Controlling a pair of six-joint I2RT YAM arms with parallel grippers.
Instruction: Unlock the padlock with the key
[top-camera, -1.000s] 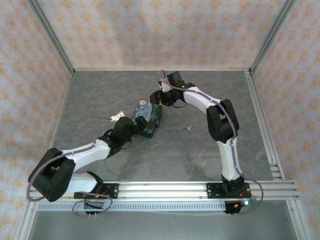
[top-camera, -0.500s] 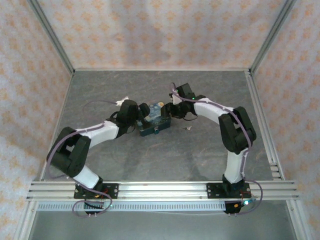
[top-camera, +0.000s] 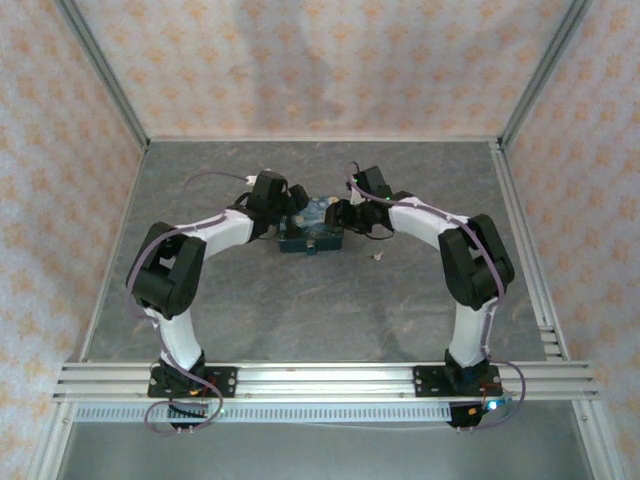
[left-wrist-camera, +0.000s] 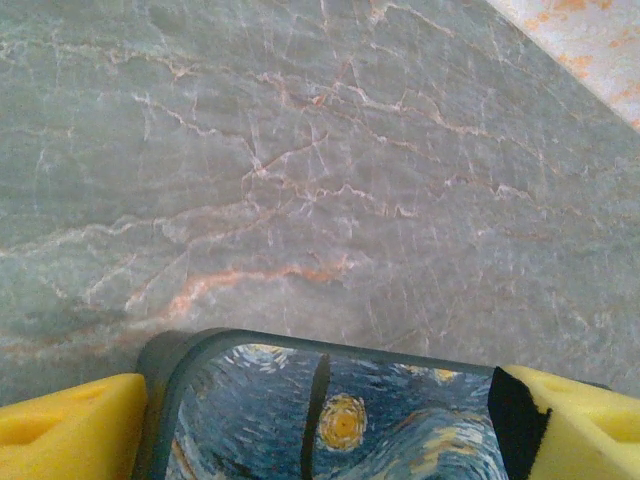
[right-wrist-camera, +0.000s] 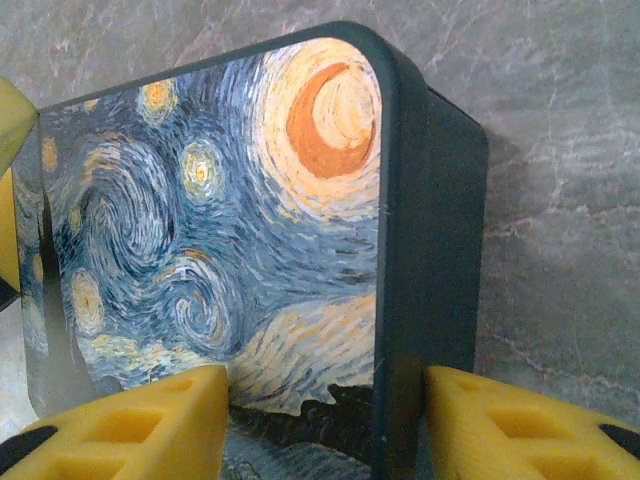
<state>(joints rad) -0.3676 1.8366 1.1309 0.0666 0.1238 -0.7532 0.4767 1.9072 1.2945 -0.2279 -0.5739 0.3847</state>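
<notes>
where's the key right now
In the top view, the key lies on the grey table, just right of the starry-print tin and slightly nearer the arm bases.

Key (top-camera: 377, 257): tiny, thin, pale silvery piece; lies loose on the grey worktop (top-camera: 300, 310); just right of the starry tin (top-camera: 312, 225), apart from it; detail too small to tell.

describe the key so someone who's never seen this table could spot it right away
On the grey marbled table, find the dark blue starry tin near the middle. Just right of it, slightly toward the near edge, the key lies alone on bare stone. It is a tiny pale metal sliver, far smaller than the tin.
</notes>
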